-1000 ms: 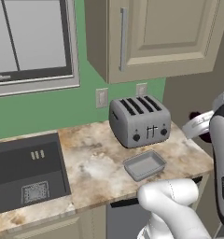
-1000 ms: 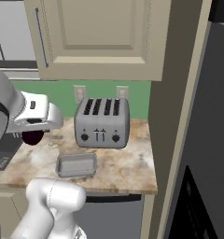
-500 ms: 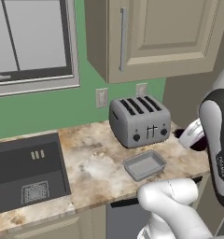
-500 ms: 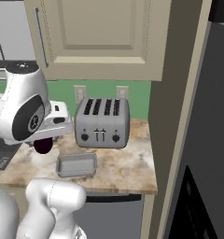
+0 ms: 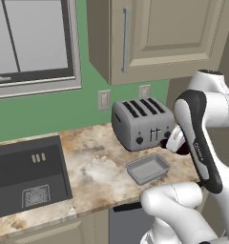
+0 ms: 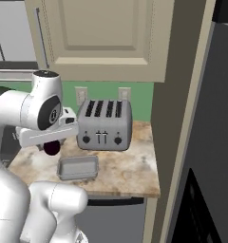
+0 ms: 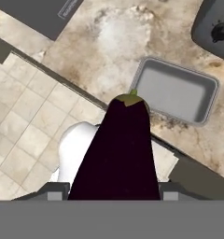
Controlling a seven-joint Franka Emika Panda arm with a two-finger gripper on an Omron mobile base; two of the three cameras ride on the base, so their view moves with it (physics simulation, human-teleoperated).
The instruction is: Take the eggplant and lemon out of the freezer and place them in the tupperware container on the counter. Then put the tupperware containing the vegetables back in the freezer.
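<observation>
The tool (image 7: 115, 196) grips the eggplant (image 7: 121, 149), which points down at the table (image 7: 114, 42) edge, just short of the container (image 7: 177, 91). From the right base view the eggplant (image 6: 51, 147) seems to hang above the container's (image 6: 78, 168) left end, near the toaster (image 6: 104, 124).

No readable text, brand, number or sign stands on anything here, except the brand name Franka on the robot arm. The toaster (image 5: 144, 123) carries small dark knobs and two slim levers on its front face, but no lettering can be made out. The wall outlets (image 5: 104, 99) are blank plates. A faint grey smudge on the window's lower frame (image 5: 3, 79) may be a mark, though it is too blurred to read.
</observation>
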